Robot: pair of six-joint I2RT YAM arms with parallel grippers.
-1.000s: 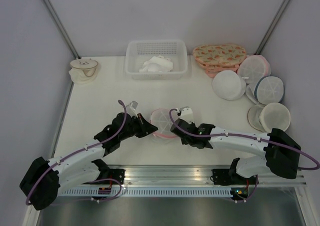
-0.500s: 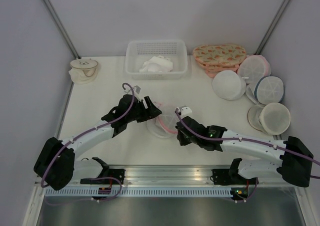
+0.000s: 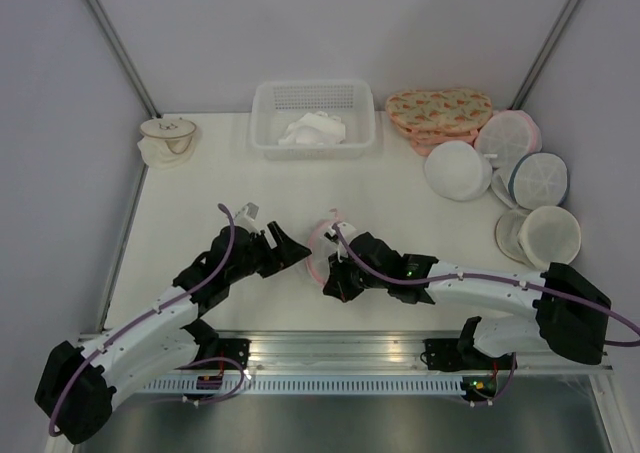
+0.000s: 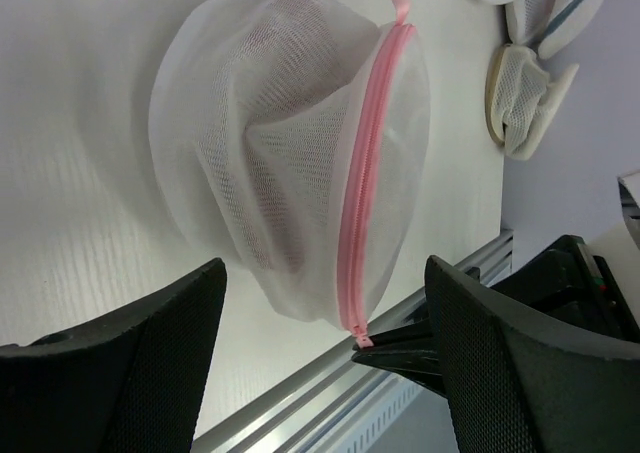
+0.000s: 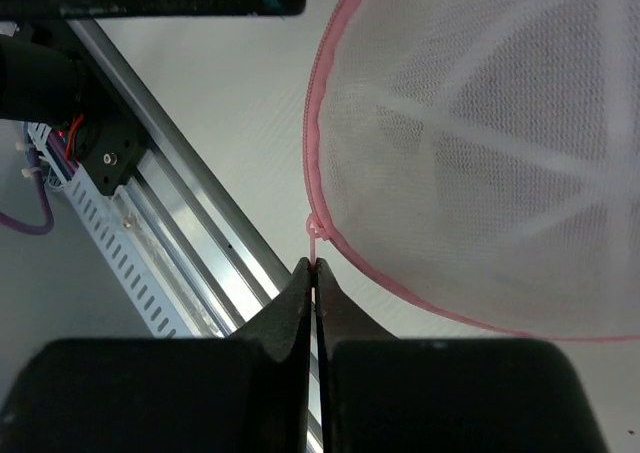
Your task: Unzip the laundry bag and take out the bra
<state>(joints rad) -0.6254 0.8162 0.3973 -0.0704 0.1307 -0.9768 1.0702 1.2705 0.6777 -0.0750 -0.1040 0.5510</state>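
The laundry bag (image 3: 322, 243), white mesh with a pink zip rim, stands tipped on its edge in mid-table between both grippers. My right gripper (image 3: 336, 276) is shut on the small pink zip pull (image 5: 315, 235) at the bag's near edge; its pinched fingertips (image 5: 316, 271) show under the rim. My left gripper (image 3: 297, 252) is open just left of the bag, touching nothing. In the left wrist view the bag (image 4: 270, 143) lies beyond my wide fingers (image 4: 170, 323), with its zip (image 4: 362, 183) running down to the pull (image 4: 360, 339). The bra is hidden.
A white basket (image 3: 262, 123) with white cloth sits at the back. A floral bag (image 3: 438, 110) and several round mesh bags (image 3: 457, 170) crowd the back right. Another round bag (image 3: 167, 139) lies at the far left. A metal rail (image 3: 340, 351) borders the near edge.
My left gripper has opened, let go of the bag's left edge and backed off left. My right gripper has drawn the zip pull toward the near edge, tipping the bag up.
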